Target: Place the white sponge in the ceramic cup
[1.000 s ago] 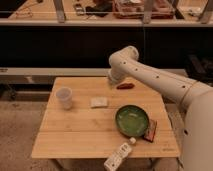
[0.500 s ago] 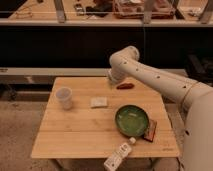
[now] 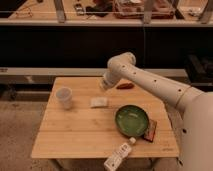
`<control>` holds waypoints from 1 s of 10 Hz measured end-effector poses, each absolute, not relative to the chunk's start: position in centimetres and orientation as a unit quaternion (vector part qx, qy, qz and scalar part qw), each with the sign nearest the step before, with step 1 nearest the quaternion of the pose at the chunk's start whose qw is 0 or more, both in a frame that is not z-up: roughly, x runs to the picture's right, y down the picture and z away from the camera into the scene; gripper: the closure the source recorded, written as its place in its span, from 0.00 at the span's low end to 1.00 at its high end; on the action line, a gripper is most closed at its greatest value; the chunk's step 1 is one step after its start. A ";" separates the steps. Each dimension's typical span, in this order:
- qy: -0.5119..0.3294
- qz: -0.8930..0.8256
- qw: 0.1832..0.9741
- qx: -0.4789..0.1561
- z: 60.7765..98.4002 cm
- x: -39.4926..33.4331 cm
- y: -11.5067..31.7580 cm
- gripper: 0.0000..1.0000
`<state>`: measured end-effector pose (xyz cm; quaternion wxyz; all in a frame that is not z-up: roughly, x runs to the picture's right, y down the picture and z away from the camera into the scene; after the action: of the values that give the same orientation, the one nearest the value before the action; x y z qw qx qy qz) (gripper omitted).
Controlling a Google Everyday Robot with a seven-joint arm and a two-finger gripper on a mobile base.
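Note:
The white sponge [image 3: 99, 102] lies flat near the middle of the wooden table [image 3: 80, 135]. The ceramic cup [image 3: 64, 97] stands upright at the table's left, apart from the sponge. My gripper [image 3: 103, 84] hangs above the table's far middle, just beyond and a little above the sponge, at the end of the white arm [image 3: 150, 82] that reaches in from the right.
A green bowl [image 3: 132, 120] sits right of centre. A long white bottle [image 3: 119, 156] lies at the front edge. A dark red packet [image 3: 150, 131] lies by the bowl's right side. A red object [image 3: 124, 86] lies at the far right. A dark shelf runs behind the table.

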<state>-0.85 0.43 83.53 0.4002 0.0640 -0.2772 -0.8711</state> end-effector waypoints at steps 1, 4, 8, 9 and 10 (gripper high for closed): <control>-0.291 -0.881 0.369 0.047 84.9 -0.8 2.2 0.43; -0.302 -0.893 0.332 0.024 87.6 -1.2 3.7 0.21; -0.304 -0.898 0.312 0.064 89.4 -3.4 3.1 0.20; -0.307 -0.899 0.304 0.072 89.8 -3.6 3.5 0.20; -0.314 -0.899 0.293 0.081 90.2 -3.6 4.2 0.20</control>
<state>-3.60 4.19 90.18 0.2926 0.0814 -0.3143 -0.8994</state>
